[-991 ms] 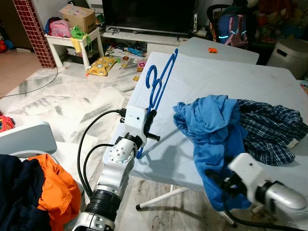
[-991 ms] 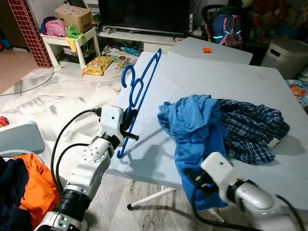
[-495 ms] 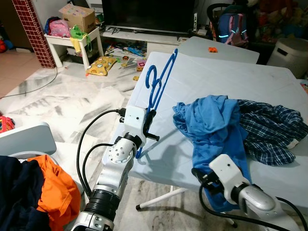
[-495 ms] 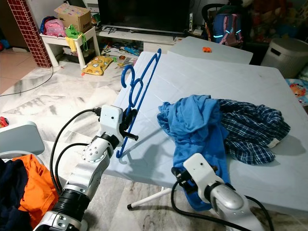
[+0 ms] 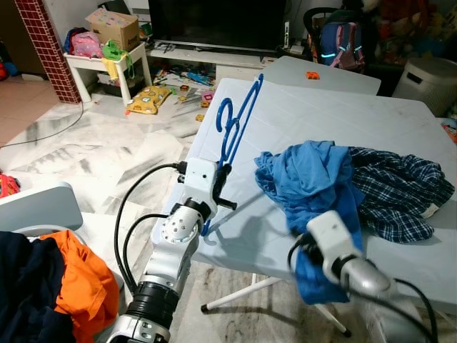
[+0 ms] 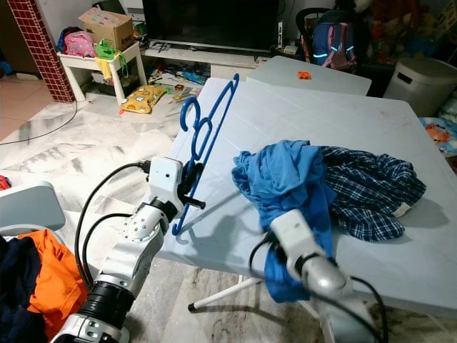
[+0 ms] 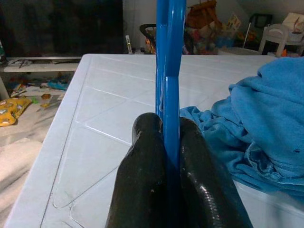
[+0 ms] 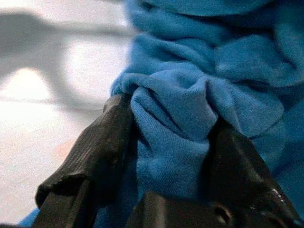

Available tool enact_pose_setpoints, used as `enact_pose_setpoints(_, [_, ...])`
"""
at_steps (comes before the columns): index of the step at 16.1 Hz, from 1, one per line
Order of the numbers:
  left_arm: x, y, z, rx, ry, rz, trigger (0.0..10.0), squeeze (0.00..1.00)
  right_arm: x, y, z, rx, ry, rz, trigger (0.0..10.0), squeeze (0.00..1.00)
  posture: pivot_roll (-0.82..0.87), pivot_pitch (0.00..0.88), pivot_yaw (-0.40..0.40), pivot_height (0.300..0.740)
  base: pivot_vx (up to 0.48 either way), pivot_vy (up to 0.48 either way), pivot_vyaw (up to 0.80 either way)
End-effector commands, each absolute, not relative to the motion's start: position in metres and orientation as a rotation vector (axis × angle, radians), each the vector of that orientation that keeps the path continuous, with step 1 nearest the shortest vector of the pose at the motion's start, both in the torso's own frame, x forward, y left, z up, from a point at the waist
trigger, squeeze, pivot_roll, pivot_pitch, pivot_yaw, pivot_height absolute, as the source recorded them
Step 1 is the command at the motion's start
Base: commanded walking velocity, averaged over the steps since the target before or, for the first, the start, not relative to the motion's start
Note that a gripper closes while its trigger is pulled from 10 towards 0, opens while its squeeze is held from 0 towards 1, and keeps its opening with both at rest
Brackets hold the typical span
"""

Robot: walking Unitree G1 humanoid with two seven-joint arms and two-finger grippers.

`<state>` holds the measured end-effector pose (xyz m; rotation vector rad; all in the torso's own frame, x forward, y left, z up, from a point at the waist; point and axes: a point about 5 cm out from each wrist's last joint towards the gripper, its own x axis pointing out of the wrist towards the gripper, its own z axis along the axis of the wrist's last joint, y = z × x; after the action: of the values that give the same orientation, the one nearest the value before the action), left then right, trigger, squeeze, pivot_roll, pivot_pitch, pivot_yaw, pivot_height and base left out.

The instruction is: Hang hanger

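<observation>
A blue plastic hanger (image 5: 232, 123) stands upright over the left edge of the white folding table (image 5: 300, 107). My left gripper (image 5: 222, 187) is shut on its lower bar; the black fingers (image 7: 145, 161) press it from both sides. A blue shirt (image 5: 314, 171) lies crumpled on the table, with one end hanging over the front edge. At that hanging end my right gripper (image 8: 168, 137) is shut on a fold of the blue fabric, the right wrist (image 5: 330, 243) above the table near its front edge. A dark plaid shirt (image 5: 400, 189) lies beside the blue one.
Orange and dark clothes (image 5: 78, 286) lie in a pile at lower left beside a grey seat (image 5: 39, 207). Toys (image 5: 150, 96) litter the marble floor. A small white table with a box (image 5: 107, 61), a backpack (image 5: 332, 43) and a white bin (image 5: 428, 78) stand at the back.
My right arm has moved a little farther over the table at the hanging end of the blue shirt. The left arm and the hanger have stayed put.
</observation>
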<state>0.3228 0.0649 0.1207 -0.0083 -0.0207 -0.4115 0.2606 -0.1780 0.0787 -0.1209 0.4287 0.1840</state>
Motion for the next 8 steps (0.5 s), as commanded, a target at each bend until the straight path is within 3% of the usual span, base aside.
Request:
enact_pose_setpoints(1, [0.323,0.063,0.118,0.001,0.000,-0.424,10.0,0.00,0.272,-0.184,0.082,-0.063,0.401,0.104,0.0,0.00,0.04,0.000,-0.038,0.740,0.000,0.000,0.00])
enact_pose_setpoints(5, [0.324,0.059,0.119,-0.008,-0.005,-0.416,10.0,0.00,0.302,-0.195,0.096,0.047,0.335,-0.038,0.0,0.00,0.04,0.000,-0.064,0.740,0.000,0.000,0.00])
enact_pose_setpoints(8, [0.321,0.054,0.116,-0.021,0.001,-0.420,10.0,0.00,0.344,-0.202,0.163,0.141,0.036,-0.099,0.0,0.00,0.04,0.000,-0.066,0.740,0.000,0.000,0.00])
